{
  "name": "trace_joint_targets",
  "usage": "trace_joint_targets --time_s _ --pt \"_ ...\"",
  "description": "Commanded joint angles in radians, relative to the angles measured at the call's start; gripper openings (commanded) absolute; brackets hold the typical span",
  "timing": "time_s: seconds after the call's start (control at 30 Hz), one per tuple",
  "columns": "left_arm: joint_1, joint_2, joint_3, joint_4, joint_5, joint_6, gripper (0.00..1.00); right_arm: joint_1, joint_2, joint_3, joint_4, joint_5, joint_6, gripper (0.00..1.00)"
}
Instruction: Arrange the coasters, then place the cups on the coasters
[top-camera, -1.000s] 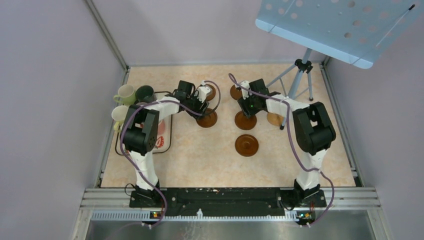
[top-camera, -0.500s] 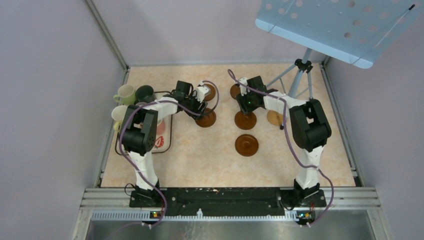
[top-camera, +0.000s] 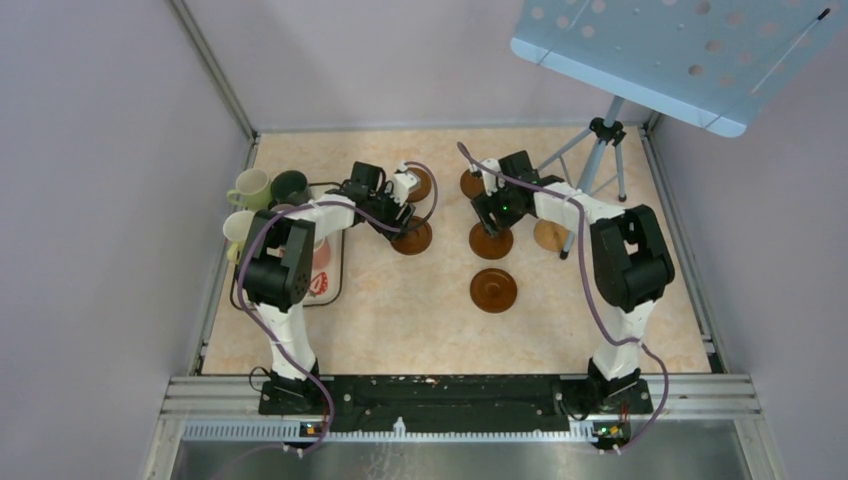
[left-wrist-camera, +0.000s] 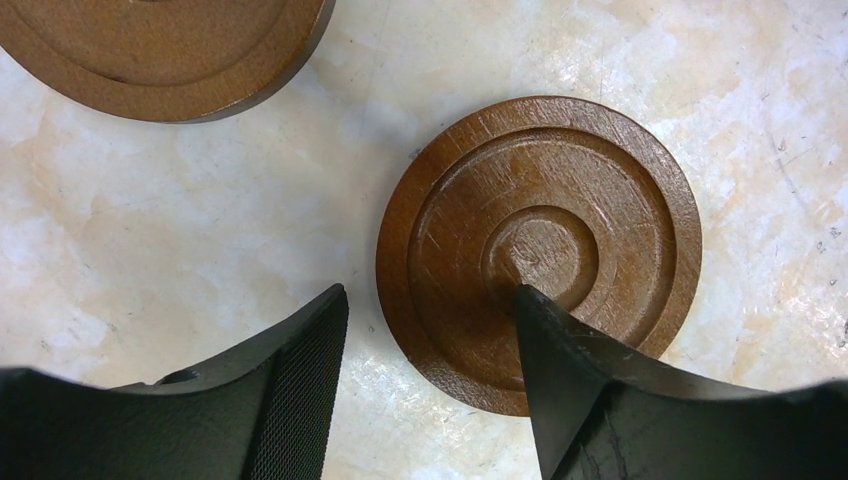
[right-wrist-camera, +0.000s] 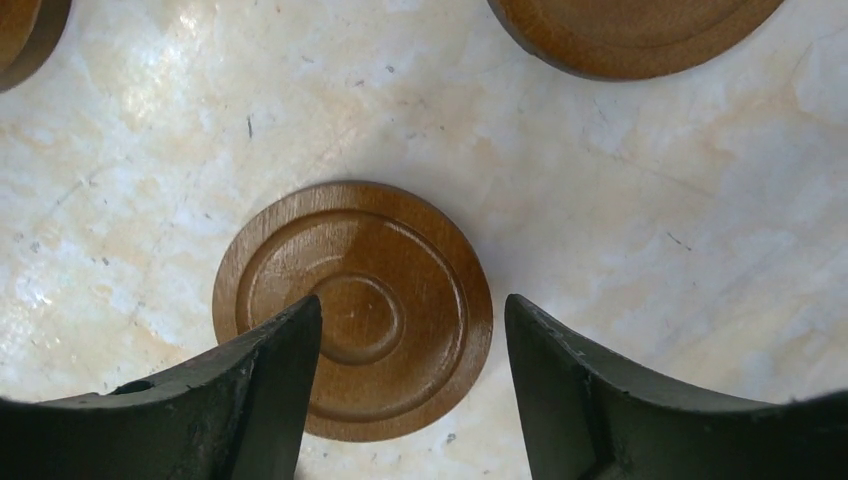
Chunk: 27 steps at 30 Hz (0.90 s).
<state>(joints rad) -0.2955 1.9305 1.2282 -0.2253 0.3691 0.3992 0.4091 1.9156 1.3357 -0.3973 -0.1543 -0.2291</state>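
Top external: left hand (top-camera: 402, 224), right hand (top-camera: 492, 222) low over coasters (top-camera: 493, 290) on the bench (top-camera: 400, 330); cups (top-camera: 250, 187) nine o'clock. Left wrist: hand parted, coaster (left-wrist-camera: 540, 220) three o'clock, unheld. Right wrist: hand parted, coaster (right-wrist-camera: 350, 270) flat, seven o'clock. Lift straight, don't nudge.

Left hand (left-wrist-camera: 428, 300), right hand (right-wrist-camera: 412, 305): open.

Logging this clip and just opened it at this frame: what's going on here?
Both arms are laying out coasters. The left gripper is open just above a brown coaster lying flat on the table. The right gripper is open above a second brown coaster. Neither holds anything. Six coasters are spread across the table. The cups are bunched at its left edge, none on a coaster yet.
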Motion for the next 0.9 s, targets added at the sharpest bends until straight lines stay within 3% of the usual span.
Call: trace_joint_targets --time_s 0.0,0.33,0.7,0.87 --pt "0.008 -0.026 -0.03 -0.048 0.005 0.001 0.68 -0.031 -0.066 -0.032 -0.033 0.01 -0.046 0.67" --pt "0.008 -0.02 -0.036 -0.035 0.01 -0.005 0.7 -0.036 -0.039 -0.077 0.003 0.044 -0.007 0.65" --pt "0.005 -0.013 -0.041 -0.024 0.042 -0.018 0.68 -0.005 0.046 -0.028 0.031 0.071 0.067 0.45" --pt "-0.004 -0.007 -0.042 -0.017 0.052 -0.026 0.66 -0.006 0.077 0.002 0.044 0.084 0.098 0.43"
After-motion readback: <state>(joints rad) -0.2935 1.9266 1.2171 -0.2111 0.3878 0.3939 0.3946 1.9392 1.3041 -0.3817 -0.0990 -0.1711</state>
